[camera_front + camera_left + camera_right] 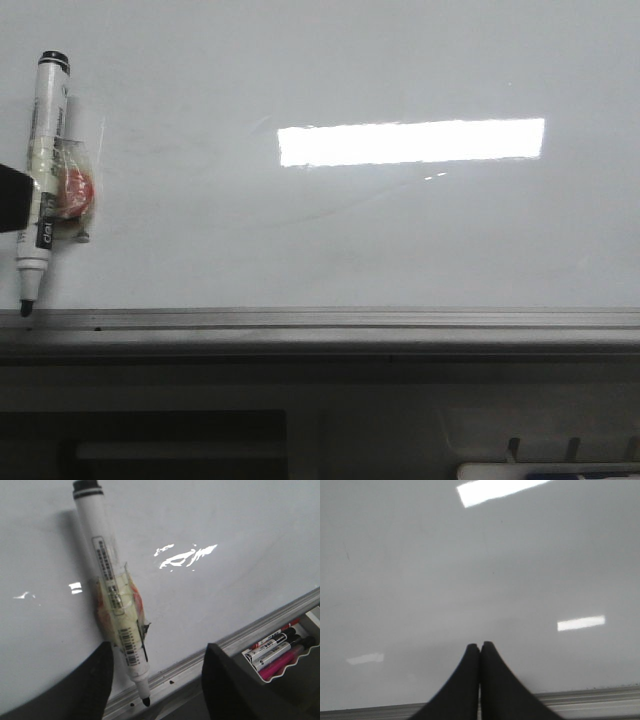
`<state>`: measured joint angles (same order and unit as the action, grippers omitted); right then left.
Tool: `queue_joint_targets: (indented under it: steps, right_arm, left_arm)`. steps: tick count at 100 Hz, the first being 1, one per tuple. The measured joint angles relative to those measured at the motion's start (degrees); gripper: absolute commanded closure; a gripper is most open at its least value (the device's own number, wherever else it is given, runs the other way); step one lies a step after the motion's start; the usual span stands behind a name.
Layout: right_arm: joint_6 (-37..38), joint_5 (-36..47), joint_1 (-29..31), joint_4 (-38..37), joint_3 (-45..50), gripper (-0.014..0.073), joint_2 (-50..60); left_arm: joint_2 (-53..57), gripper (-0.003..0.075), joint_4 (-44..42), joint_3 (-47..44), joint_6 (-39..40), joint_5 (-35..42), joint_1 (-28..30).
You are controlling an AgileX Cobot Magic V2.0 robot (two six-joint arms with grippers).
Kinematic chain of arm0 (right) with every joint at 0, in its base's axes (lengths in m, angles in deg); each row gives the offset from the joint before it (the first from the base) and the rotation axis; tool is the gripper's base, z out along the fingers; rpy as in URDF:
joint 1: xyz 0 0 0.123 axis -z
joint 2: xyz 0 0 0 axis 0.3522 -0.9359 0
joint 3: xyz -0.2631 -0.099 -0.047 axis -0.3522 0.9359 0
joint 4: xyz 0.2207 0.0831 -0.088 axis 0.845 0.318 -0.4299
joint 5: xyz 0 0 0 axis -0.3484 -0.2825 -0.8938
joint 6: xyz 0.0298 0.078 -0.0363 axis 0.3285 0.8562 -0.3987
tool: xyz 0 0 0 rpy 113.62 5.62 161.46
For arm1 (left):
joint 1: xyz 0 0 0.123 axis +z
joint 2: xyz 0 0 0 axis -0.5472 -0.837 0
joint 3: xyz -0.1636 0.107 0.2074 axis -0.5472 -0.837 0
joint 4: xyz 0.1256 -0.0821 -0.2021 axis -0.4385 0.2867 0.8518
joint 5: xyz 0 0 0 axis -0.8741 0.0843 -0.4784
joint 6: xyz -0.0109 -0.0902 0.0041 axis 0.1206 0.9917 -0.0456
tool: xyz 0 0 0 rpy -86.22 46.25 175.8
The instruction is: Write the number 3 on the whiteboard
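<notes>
Whiteboard [400, 230] blank, no 3 drawn yet. Marker [45, 160] at far left edge, cap end up, tip down on grey rail [350, 320] near lower left corner, below the writing surface.

Likely trouble: stroke begun here would ink or snag the rail, so needs lifting onto the white first. Barrel wrapped in tape with an orange scrap; loose hold could let it tilt or slide under pressure, leaving a faint, broken or crooked figure. Little room at the left edge for the long tail.

Left claw [159, 649] spread wide: marker standing between the fingers, touching neither. Cannot tell whether tape binds it there. Right claw [480, 647] clenched, empty, facing bare board.
</notes>
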<state>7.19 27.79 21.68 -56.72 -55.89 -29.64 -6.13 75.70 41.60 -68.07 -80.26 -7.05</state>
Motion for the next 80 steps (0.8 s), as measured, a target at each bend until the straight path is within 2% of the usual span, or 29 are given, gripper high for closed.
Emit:
queue_joint_targets:
  steps: [40,49,55,56,60,80]
  right_arm:
    - [0.0,0.0,0.0,0.0,0.0,0.0654,0.0]
    - [0.0,0.0,0.0,0.0,0.0,0.0654,0.0]
    - [0.0,0.0,0.0,0.0,0.0,0.0654,0.0]
    - [0.0,0.0,0.0,0.0,0.0,0.0654,0.0]
    - [0.0,0.0,0.0,0.0,0.0,0.0654,0.0]
    - [0.0,-2.9,0.0,0.0,-1.6,0.0654,0.0]
  left_arm:
    - [-10.5,0.0368,3.8,0.1,0.0,7.1,0.0]
    - [-11.8,0.0487,4.3,0.4,0.0,8.1,-0.1]
    - [-12.6,0.0647,4.8,0.4,0.0,8.5,-0.1]
    - [-12.7,0.0647,4.8,0.4,0.0,8.5,-0.1]
    - [-13.0,0.0744,4.9,0.4,0.0,8.5,-0.1]
    - [-13.4,0.0741,5.0,0.4,0.0,8.6,-0.3]
